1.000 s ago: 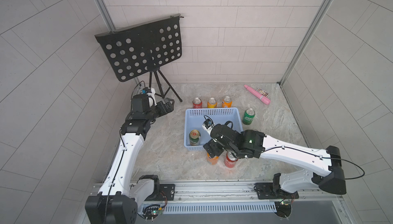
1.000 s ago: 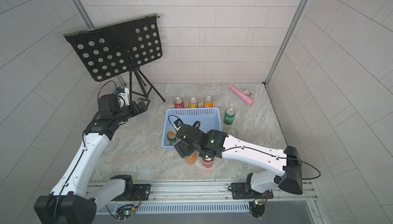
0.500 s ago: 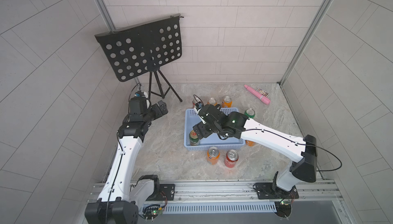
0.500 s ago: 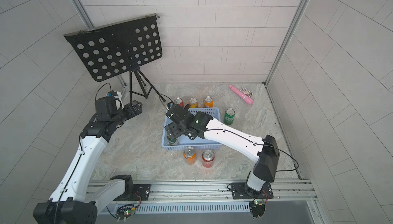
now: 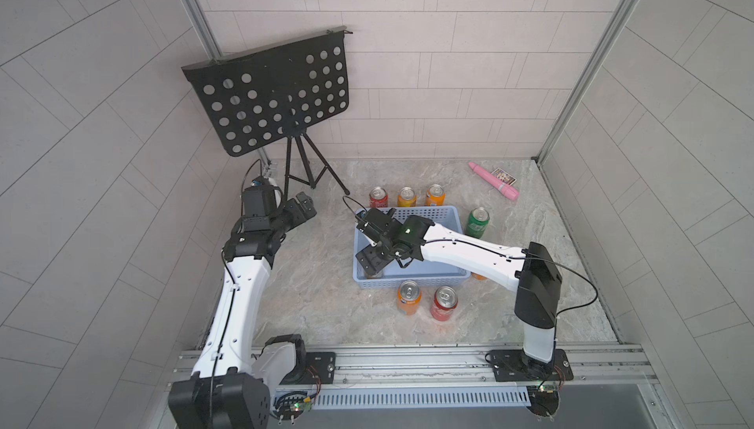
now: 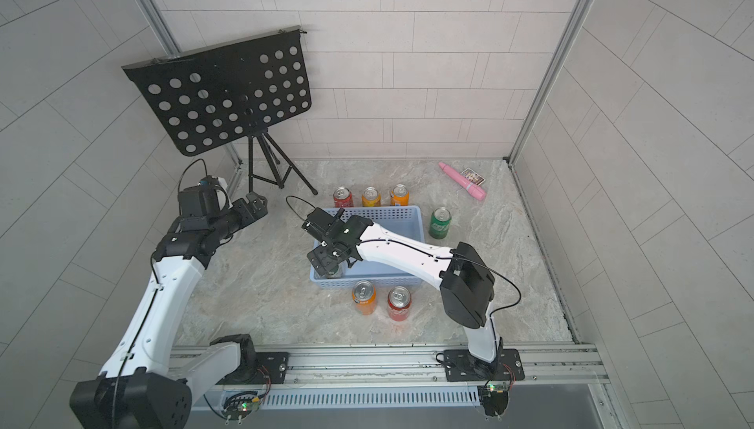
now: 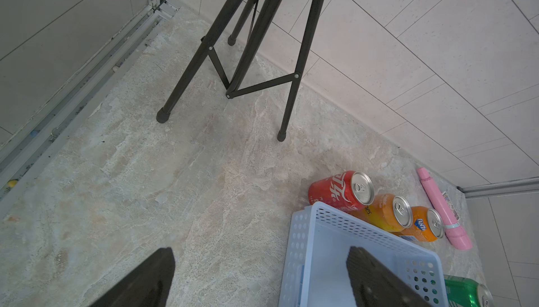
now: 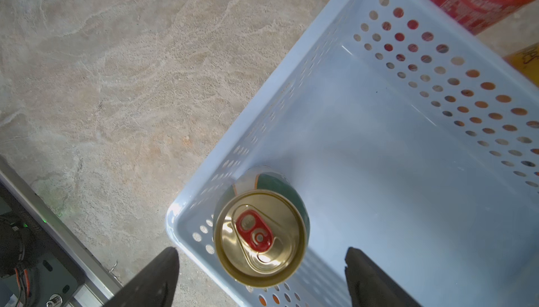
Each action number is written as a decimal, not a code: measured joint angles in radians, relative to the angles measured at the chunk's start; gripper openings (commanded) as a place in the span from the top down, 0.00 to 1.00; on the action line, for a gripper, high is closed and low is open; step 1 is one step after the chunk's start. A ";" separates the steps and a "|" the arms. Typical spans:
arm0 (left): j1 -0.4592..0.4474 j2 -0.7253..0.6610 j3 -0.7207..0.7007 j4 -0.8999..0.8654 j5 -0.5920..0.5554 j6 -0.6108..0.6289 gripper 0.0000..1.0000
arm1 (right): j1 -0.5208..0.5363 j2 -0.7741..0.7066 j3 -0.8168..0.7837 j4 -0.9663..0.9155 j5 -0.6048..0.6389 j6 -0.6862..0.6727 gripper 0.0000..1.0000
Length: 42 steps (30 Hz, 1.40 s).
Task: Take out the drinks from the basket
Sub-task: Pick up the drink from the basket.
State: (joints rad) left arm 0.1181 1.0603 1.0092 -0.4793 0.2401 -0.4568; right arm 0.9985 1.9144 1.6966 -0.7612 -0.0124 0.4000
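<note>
Right gripper point(image 8: 260, 249) hangs empty with its jaws spread wide above a front corner of the basket point(image 8: 437, 86). Directly beneath it stands the last can point(image 8: 260, 234), green with a gold lid and a red tab, upright and tucked against the two corner walls. From where I stand the rest of the basket floor looks bare. The other drinks are already out on the counter point(image 5: 318, 284). A red can point(image 5: 378, 197) and two orange cans point(image 5: 406, 197) stand in a row just behind the far wall. A green can point(image 5: 477, 223) stands off the basket's right end. An orange can point(image 5: 408, 297) and a second red can point(image 5: 444, 304) sit side by side just in front of the near wall. A sliver of orange point(image 5: 478, 277) shows under the right arm beside the basket, probably a seventh can, though most of it is hidden. I would call the job nearly finished. What remains is to close on that one green can, lift it clear of the wall and set it down outside. Left gripper point(image 7: 260, 249) is also open and carries nothing, poised over bare counter off the basket's left side.
</note>
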 measured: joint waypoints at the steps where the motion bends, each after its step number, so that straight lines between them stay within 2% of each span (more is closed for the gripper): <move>1: 0.002 0.002 0.000 0.001 0.004 -0.002 0.00 | 0.000 0.005 0.002 0.000 -0.003 0.000 0.08; 9: 0.009 0.010 0.000 0.004 0.031 -0.014 0.00 | -0.005 0.055 0.006 -0.001 -0.007 -0.003 0.11; 15: 0.014 0.010 0.000 0.010 0.044 -0.018 0.00 | -0.010 0.097 0.007 -0.003 -0.010 -0.005 0.18; 20: 0.015 0.012 0.000 0.011 0.052 -0.019 0.00 | -0.010 0.105 0.010 -0.003 -0.021 -0.011 0.32; 26: 0.017 0.013 0.000 0.012 0.058 -0.022 0.00 | -0.011 0.105 0.011 -0.003 -0.025 -0.014 0.59; 31: 0.024 0.020 -0.001 0.016 0.064 -0.023 0.00 | -0.011 0.103 0.011 -0.005 -0.021 -0.015 0.72; 36: 0.026 0.021 -0.005 0.018 0.067 -0.024 0.00 | -0.011 0.089 0.011 -0.032 0.000 -0.019 0.80; 42: 0.026 0.021 -0.009 0.022 0.076 -0.025 0.00 | -0.012 0.004 0.011 -0.071 0.034 -0.026 0.81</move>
State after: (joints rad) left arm 0.1440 1.0809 1.0000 -0.4572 0.3157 -0.4820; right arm 0.9867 1.9182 1.7073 -0.8326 0.0219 0.3740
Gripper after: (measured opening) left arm 0.999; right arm 0.690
